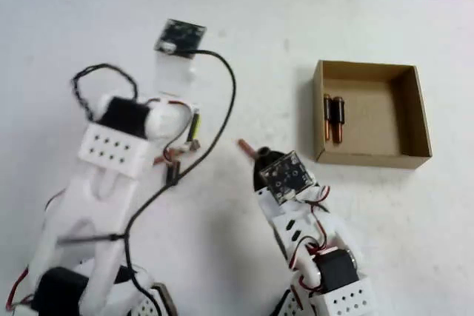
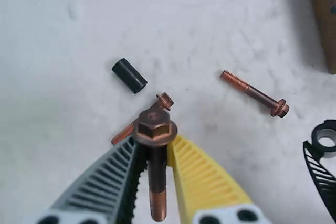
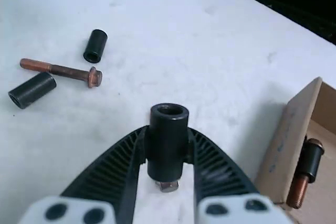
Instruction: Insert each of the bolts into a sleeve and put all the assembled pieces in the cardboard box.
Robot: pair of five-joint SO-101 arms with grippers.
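**High view:** cardboard box [image 1: 370,159] stood on the surface, with two assembled pieces [image 1: 333,118] side by side inside.

**Left wrist view:** left gripper [image 2: 156,142] was clamped on a bolt [image 2: 155,129]. Two spare bolts [image 2: 255,94] and a spare sleeve [image 2: 129,75] lay loose beyond.

**Right wrist view:** right gripper [image 3: 167,140] was clamped on a sleeve [image 3: 169,124], open end toward the camera. This was seemingly the insertion step; next, the bolt tip needed lining up with that bore. Print on the box wall was illegible.

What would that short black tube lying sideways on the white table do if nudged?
The short black tube lies on its curved side, so it would probably roll. It looks rigid, so squeezing likely won't deform it. Its smooth wall might slip when gripped.
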